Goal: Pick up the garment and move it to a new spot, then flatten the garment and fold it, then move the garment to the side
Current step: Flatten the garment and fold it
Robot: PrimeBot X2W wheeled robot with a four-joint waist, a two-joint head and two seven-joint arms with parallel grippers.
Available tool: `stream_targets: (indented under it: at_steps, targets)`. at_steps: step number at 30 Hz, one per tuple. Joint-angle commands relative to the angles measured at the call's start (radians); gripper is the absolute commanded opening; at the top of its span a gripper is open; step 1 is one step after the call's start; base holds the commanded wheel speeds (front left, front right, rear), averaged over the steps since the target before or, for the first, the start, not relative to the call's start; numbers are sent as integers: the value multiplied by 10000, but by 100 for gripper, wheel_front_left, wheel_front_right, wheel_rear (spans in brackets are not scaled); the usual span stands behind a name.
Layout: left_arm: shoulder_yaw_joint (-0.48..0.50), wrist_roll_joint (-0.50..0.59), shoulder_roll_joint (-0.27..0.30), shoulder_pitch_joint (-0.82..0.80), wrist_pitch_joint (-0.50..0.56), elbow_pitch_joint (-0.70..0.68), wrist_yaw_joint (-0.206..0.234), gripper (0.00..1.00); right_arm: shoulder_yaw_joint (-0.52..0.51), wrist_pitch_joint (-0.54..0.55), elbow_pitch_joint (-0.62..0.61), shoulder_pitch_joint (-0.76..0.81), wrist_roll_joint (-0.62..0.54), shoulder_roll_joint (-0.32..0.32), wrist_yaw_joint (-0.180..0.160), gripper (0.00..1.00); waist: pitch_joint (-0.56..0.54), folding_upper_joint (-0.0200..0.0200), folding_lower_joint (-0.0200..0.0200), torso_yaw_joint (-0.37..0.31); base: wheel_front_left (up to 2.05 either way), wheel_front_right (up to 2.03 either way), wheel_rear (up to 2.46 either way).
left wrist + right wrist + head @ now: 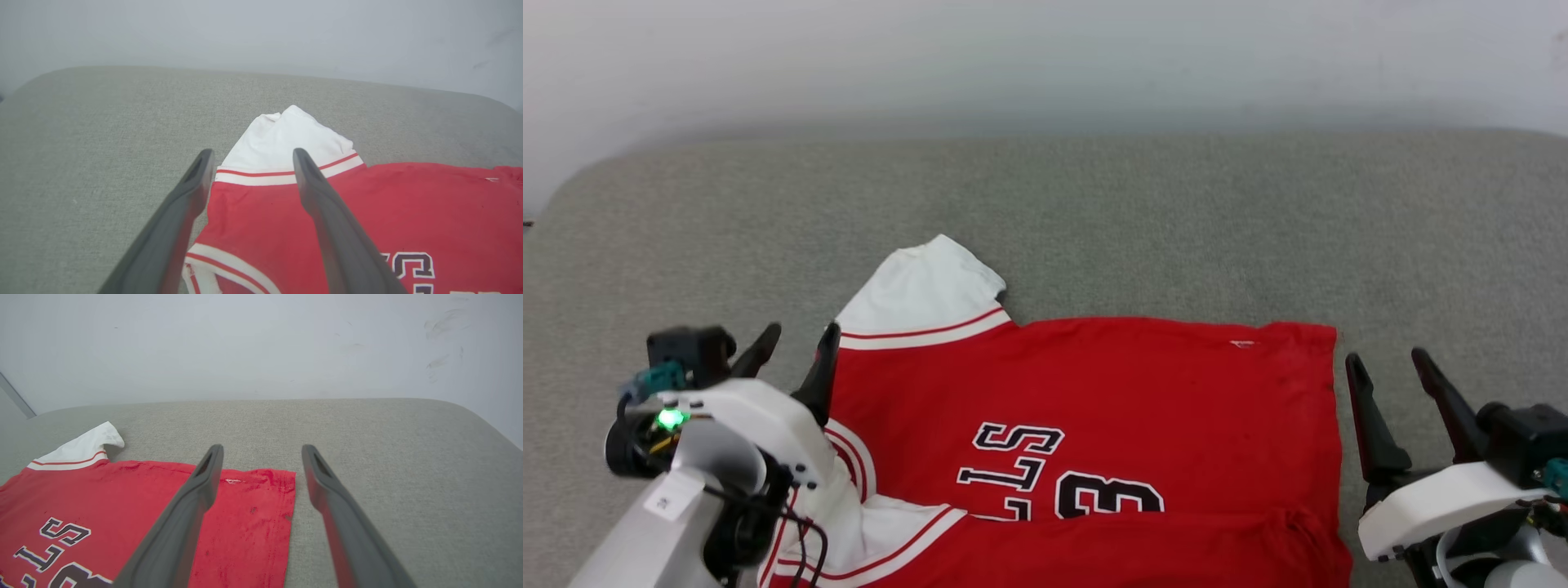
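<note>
Seemingly mid-fold: in the head view the garment (1135, 392) lies flat on the grey worktop (1094, 204), its near edge lapped over the lettering; left claw (802, 331) and right claw (1386, 357) gape empty. Left wrist view: claw above the sleeve seam. Right wrist view: claw at the hem corner. More folding and the move aside remain.

Open grey fabric surface (1176, 212) beyond the garment (1135, 384) and to both sides, pale wall (1045, 57) bounding its far edge

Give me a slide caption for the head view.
Red jersey lies on the grey surface; left gripper and right gripper open beside its ends.
</note>
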Motion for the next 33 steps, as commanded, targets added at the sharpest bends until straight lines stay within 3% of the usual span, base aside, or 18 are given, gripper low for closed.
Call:
stream_targets:
  at_steps: [1, 8, 16, 24, 31, 32, 33]
  targets:
    - [8, -13, -51, -226, 17, 106, -74, 100, -3, -43, -108, -203, -37, 50, -8, 100, 348, 0, 0, -224, 0, 0, 0]
    - [19, 6, 189, -2248, 483, 1134, -933, 100, 160, -111, -450, -976, -126, 108, -8, 100, 1441, 0, 0, -922, 0, 0, 0]
    - [-377, -506, 923, -4375, 2812, 2278, -2278, 100, 477, -372, -290, -1801, 249, 107, -8, 100, 2521, 0, 0, -1738, 0, 0, 0]
    - [-781, -1513, 1956, -5811, 6024, 3033, -2616, 100, 869, -707, 174, -2141, 862, 106, -7, 100, 3293, 0, 0, -2484, 0, 0, 0]
    - [-1470, -2269, 2409, -5813, 8738, 3291, -2654, 100, 1028, -1032, 683, -2241, 1348, 107, -8, 100, 3643, 0, 0, -2894, 0, 0, 0]
    - [-1571, -2346, 2435, -5728, 9112, 3313, -2639, 85, 1045, -1072, 744, -2267, 1391, 106, -8, 100, 3660, 0, 0, -2930, 0, 0, 0]
    - [-1637, -2455, 2413, -5650, 9407, 3328, -2583, 43, 1060, -1080, 812, -2291, 1422, 107, -7, 100, 3672, 0, 0, -2959, 0, 0, 0]
